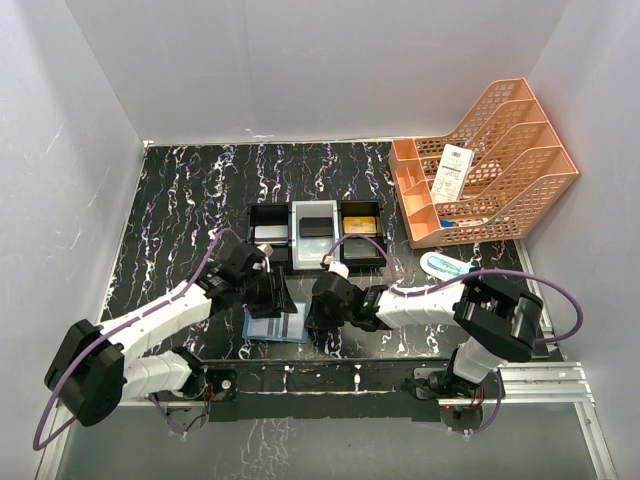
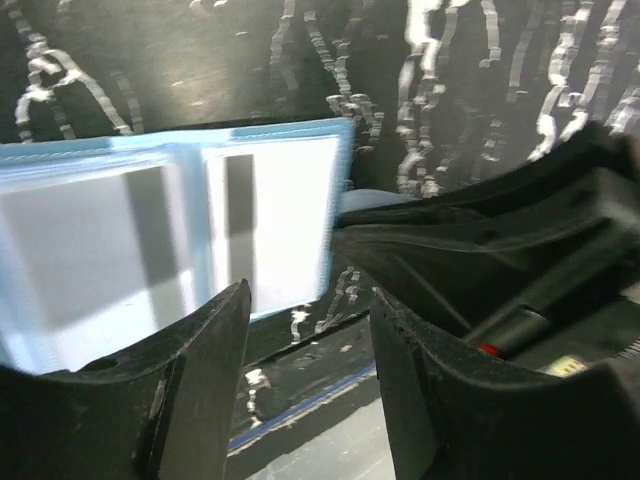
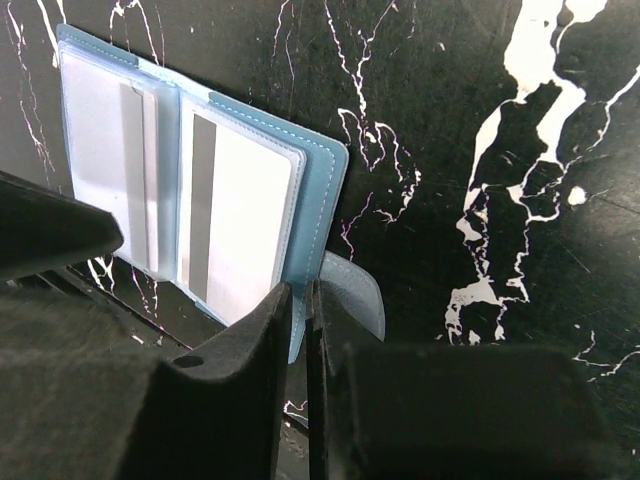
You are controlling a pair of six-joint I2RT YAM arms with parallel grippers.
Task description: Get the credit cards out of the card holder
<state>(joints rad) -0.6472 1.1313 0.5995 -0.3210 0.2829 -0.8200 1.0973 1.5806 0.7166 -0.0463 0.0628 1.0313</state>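
Your left pincer point(image 2: 308, 292) is spread with nothing between its fingers, just beside the card holder point(image 3: 318, 190), which lies open on the tabletop point(image 3: 450, 90) with striped credit cards point(image 3: 240, 215) in both pockets, while your right pincer point(image 3: 300, 292) is nearly pressed together at its tab corner, grip unclear.

Robot lab test cell: white walls point(image 1: 330, 60) box in marbled desk point(image 1: 180, 200), aluminium rail point(image 1: 540, 380) at 5 o'clock, two bolted arms point(image 1: 160, 320).
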